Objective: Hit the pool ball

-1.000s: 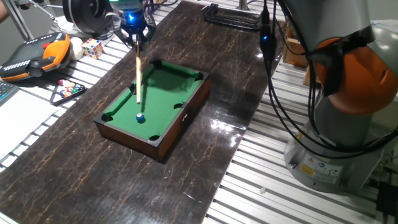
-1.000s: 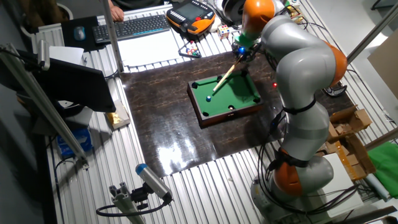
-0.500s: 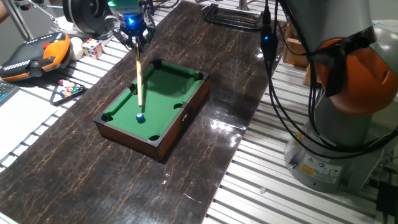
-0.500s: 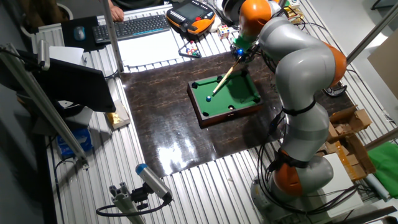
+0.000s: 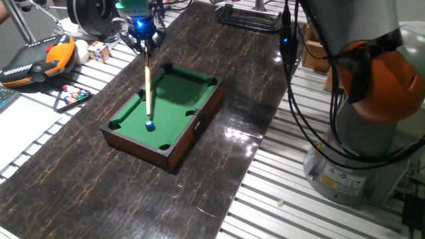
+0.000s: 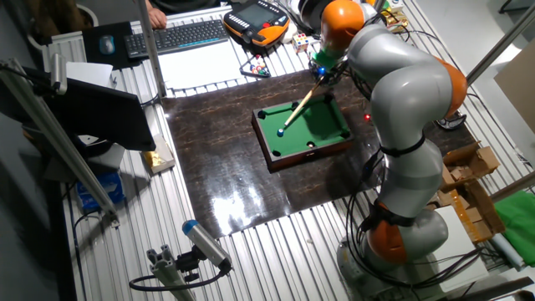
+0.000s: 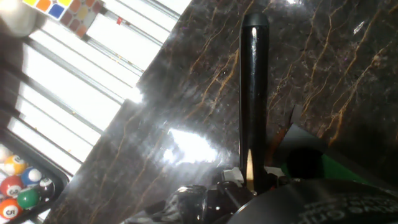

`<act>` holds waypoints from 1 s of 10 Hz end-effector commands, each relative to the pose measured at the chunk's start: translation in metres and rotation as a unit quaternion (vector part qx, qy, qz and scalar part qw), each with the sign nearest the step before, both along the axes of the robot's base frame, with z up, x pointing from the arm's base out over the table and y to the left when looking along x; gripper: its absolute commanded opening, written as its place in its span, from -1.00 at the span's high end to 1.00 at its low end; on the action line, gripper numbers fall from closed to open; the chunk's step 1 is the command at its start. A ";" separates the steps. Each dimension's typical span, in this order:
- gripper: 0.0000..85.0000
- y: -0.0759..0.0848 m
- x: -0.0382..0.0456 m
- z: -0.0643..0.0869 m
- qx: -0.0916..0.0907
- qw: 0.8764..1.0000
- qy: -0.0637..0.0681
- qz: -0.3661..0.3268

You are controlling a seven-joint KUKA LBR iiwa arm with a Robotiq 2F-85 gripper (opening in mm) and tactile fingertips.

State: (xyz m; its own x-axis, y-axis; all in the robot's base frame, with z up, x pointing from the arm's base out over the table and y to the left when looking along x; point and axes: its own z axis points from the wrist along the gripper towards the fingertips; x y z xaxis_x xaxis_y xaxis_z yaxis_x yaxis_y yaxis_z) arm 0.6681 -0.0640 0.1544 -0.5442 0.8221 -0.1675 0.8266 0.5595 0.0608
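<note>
Glossy blue pool ball [image 5: 149,125]: judged light, hard, free-rolling; not to be gripped, only struck. Cue [image 5: 147,83] held clamped in gripper [image 5: 140,40] jaws, tip beside ball.

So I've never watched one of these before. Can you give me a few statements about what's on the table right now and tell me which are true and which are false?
1. The gripper holds a pale cue stick. True.
2. The cue's tip is right by the pool ball on the green felt. True.
3. The pool ball is red. False: it is blue.
4. The miniature pool table stands on bare metal slats. False: it stands on a dark marbled mat.
5. A puzzle cube lies inside the pool table. False: it lies off the mat, beside an orange and black handheld controller.
</note>
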 end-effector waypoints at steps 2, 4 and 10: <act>0.98 0.021 -0.0126 0.001 -0.006 1.000 0.010 -0.005; 0.98 0.045 -0.0355 0.014 0.027 0.998 0.053 0.019; 0.98 0.050 -0.0376 0.004 0.008 0.997 0.054 0.058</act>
